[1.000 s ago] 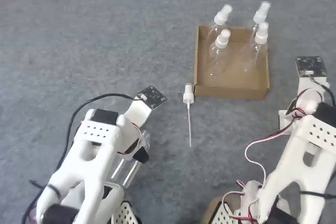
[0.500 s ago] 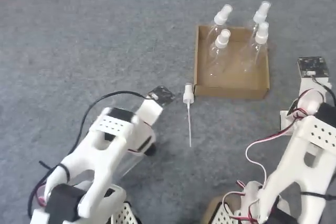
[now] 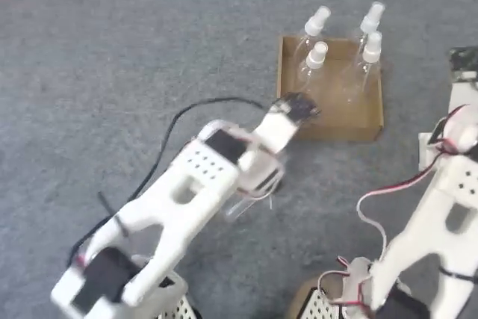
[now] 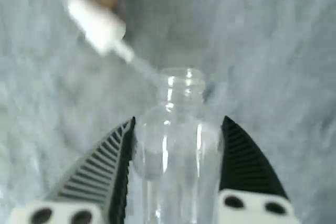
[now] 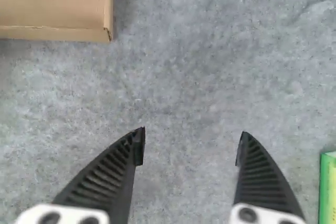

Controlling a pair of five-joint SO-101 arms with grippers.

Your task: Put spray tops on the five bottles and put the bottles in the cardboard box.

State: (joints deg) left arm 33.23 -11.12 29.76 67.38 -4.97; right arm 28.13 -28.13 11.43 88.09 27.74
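My left gripper (image 4: 178, 124) is shut on a clear, uncapped bottle (image 4: 176, 150), its open neck pointing away from the wrist. A loose white spray top (image 4: 97, 22) lies on the carpet just beyond the neck, and its thin tube runs toward the bottle mouth. In the high view the left arm stretches to the table's middle with the bottle (image 3: 239, 203) under its gripper (image 3: 258, 183), just in front of the cardboard box (image 3: 336, 132). Several capped bottles (image 3: 317, 54) lie in the box. My right gripper (image 5: 191, 135) hangs open over bare carpet to the right of the box (image 5: 58, 9).
Grey carpet covers the table. A black cable (image 3: 187, 113) loops off the left arm. The right arm (image 3: 455, 192) stands at the right edge with red and white wires. A green object (image 5: 329, 187) lies near the right gripper.
The left arm has swung forward and to the right with the bottle, up to the loose spray top, now covering it in the high view. The right arm has shifted slightly right.
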